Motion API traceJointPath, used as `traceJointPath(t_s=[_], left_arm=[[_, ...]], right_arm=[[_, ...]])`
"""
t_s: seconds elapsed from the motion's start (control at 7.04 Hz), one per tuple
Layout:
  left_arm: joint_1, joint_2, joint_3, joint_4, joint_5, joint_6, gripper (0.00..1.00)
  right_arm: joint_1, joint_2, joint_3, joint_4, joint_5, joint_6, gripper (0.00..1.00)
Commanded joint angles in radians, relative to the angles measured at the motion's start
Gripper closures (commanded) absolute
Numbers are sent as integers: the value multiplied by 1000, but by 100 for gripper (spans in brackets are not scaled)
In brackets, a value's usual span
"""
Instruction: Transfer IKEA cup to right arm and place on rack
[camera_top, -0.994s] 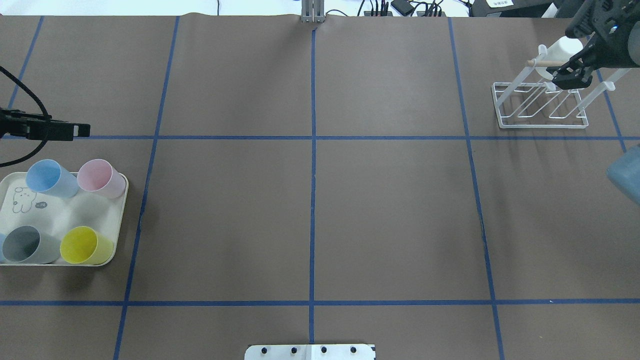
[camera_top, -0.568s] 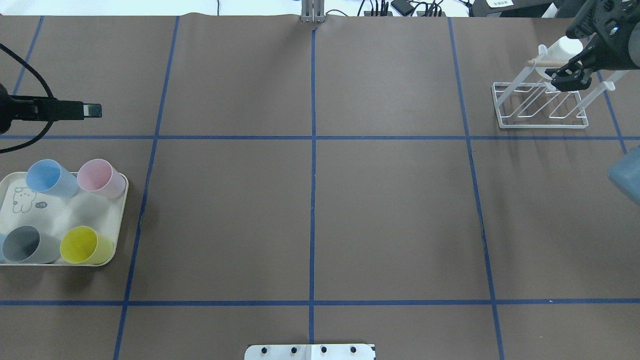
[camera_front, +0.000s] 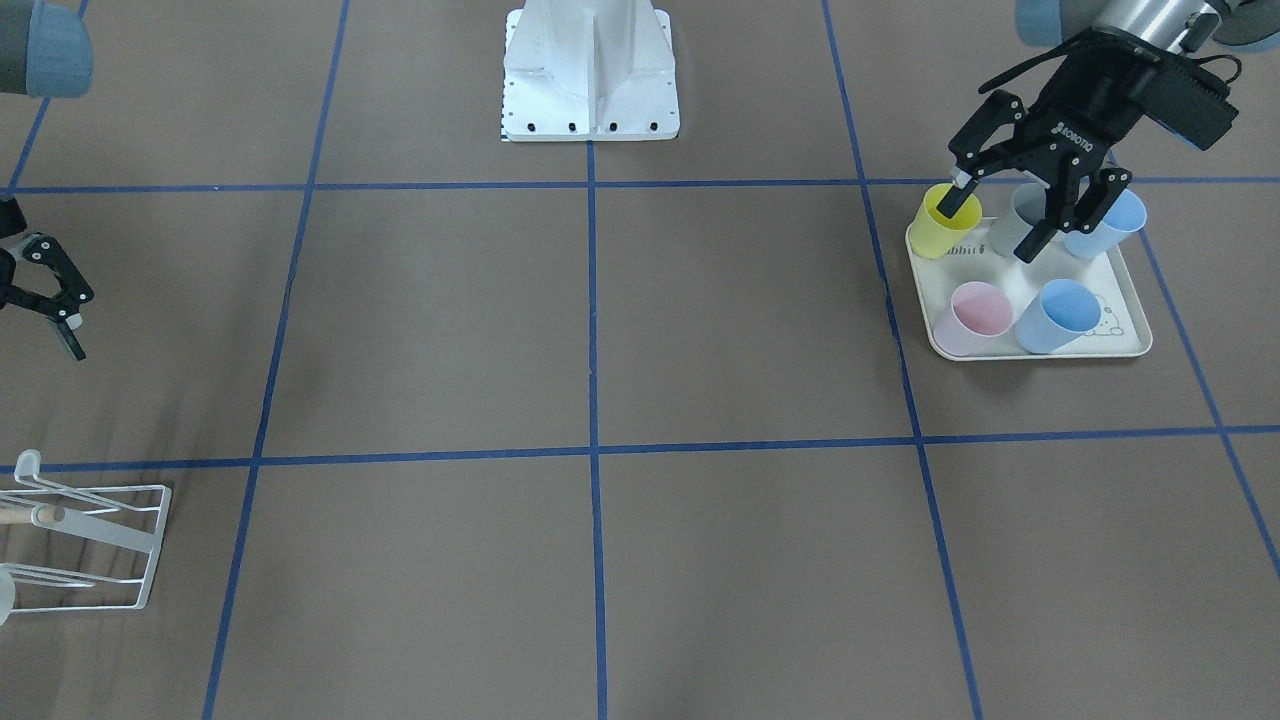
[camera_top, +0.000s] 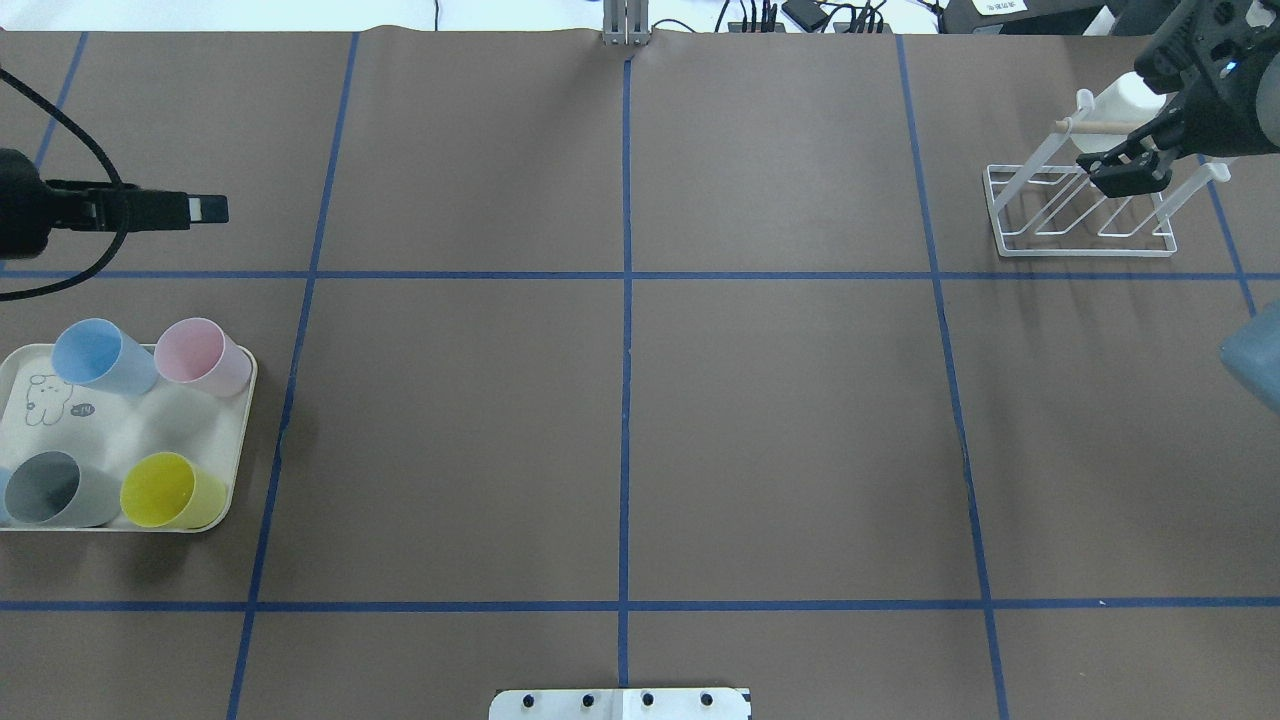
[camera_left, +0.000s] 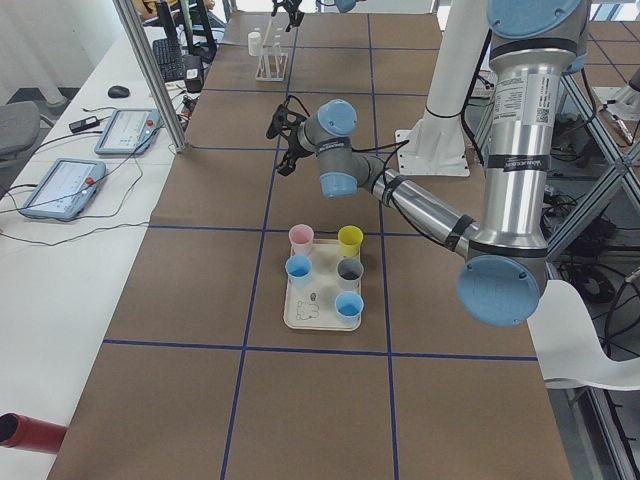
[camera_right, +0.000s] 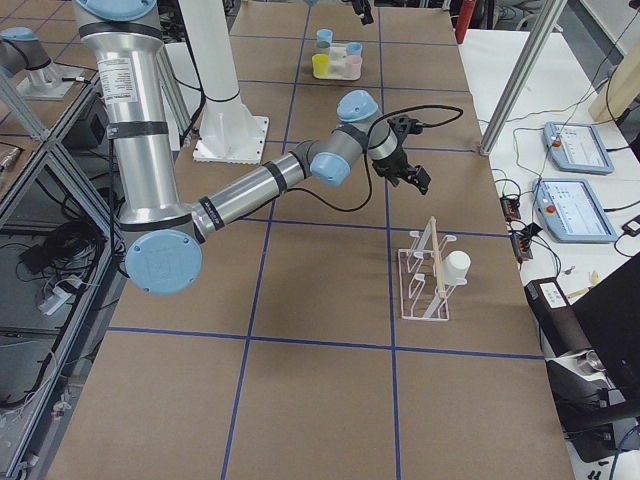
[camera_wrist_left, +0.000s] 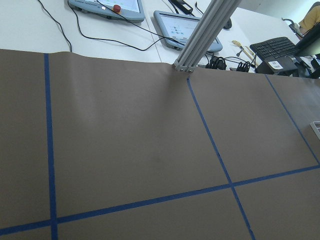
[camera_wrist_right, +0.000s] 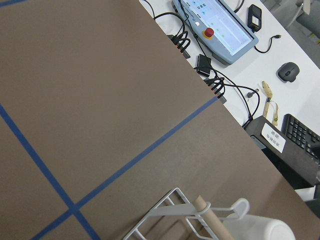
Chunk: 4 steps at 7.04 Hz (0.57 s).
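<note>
A white IKEA cup (camera_top: 1125, 100) lies on the white wire rack (camera_top: 1080, 243), up by its wooden rod; it also shows in the exterior right view (camera_right: 457, 266). My right gripper (camera_top: 1125, 172) hovers open and empty just over the rack, apart from the cup. Several coloured cups stand on the cream tray (camera_top: 120, 420): blue (camera_top: 95, 355), pink (camera_top: 200, 355), grey (camera_top: 55, 488) and yellow (camera_top: 170, 490). My left gripper (camera_front: 995, 222) is open and empty, raised in the air beyond the tray's far side, touching no cup.
The robot base plate (camera_front: 590, 70) sits at the near middle. Tablets, cables and a keyboard lie past the table's far edge (camera_wrist_right: 220, 30). A metal post (camera_top: 627, 25) stands at the far middle. Blue tape lines cross the brown mat.
My left gripper has moved away from the robot and a little toward the table's middle, off the tray. My right gripper has shifted slightly by the rack. The white cup stays put.
</note>
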<state>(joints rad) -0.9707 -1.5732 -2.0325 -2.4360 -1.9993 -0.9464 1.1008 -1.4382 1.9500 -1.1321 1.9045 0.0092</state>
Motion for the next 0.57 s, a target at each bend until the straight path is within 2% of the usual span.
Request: traceJointPath(t_s=[0.0, 0.14, 0.28, 0.43], left_arm=[[-8, 106, 71, -3, 1, 352, 0], [-10, 133, 142, -21, 1, 388, 0], [-10, 162, 222, -102, 1, 390, 0], [-11, 183, 339, -255, 2, 390, 0]], right_arm=[[-7, -1, 24, 0, 47, 121, 0], [-13, -1, 24, 2, 57, 155, 0], [-19, -1, 29, 2, 70, 197, 0], [-25, -1, 29, 2, 71, 208, 0]])
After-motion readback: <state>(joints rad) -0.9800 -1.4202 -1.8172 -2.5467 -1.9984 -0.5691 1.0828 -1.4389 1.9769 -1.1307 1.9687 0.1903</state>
